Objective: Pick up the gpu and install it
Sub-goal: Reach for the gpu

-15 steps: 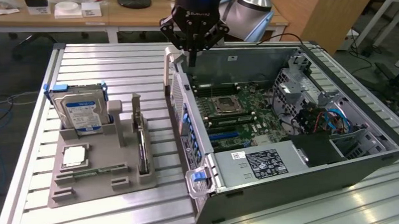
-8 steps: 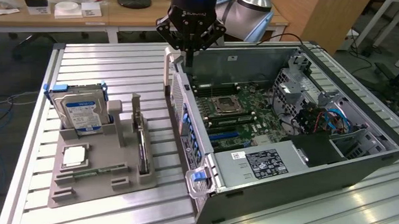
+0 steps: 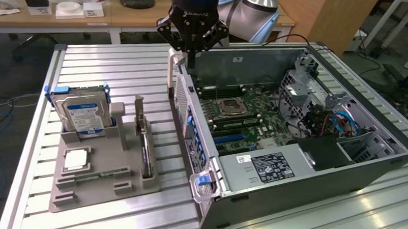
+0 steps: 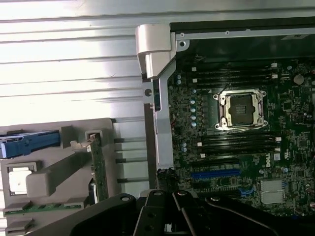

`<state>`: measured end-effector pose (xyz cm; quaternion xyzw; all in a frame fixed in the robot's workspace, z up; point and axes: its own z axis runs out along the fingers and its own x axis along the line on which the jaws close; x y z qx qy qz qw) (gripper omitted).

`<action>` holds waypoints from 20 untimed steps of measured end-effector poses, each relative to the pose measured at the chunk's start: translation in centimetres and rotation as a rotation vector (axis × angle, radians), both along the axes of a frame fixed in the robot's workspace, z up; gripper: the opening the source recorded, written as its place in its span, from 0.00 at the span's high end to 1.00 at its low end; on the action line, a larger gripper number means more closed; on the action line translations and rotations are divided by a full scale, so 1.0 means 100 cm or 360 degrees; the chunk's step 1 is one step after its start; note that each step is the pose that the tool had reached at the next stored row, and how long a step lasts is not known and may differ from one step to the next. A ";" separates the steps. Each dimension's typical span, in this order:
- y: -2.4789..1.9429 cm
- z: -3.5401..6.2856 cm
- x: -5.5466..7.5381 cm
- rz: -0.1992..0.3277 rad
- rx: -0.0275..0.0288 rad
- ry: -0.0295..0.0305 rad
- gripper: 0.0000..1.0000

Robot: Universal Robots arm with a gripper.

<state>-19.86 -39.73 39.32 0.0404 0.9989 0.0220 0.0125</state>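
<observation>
1. The gpu stands on edge in a slot of the grey holder on the worktop, untouched. It is a thin, dark, flat board with a pale metal bracket at one end.
2. The tool hangs clenched and empty over the rear wall of the open computer case, well apart from the card.
3. By my judgement the pickup has not begun. It calls for parted jaws squared to the card's narrow upper edge, since little else of it stands clear of the slot.
4. The holder looks like matte moulded plastic, and beside the card it carries a boxy silver hard drive.
5. The worktop is ribbed, glossy metal. The motherboard is green and densely studded, with a blue slot.
</observation>
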 end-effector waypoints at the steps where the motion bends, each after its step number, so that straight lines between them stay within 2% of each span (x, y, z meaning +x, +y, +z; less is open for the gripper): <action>1: 0.0000 0.0000 -0.001 0.0000 0.00000 0.00000 0.89; 13: 0.0000 0.0000 -0.007 -0.0001 -0.00001 0.00001 0.89; 20: 0.0003 -0.0003 -0.020 -0.0001 0.00001 -0.00001 0.89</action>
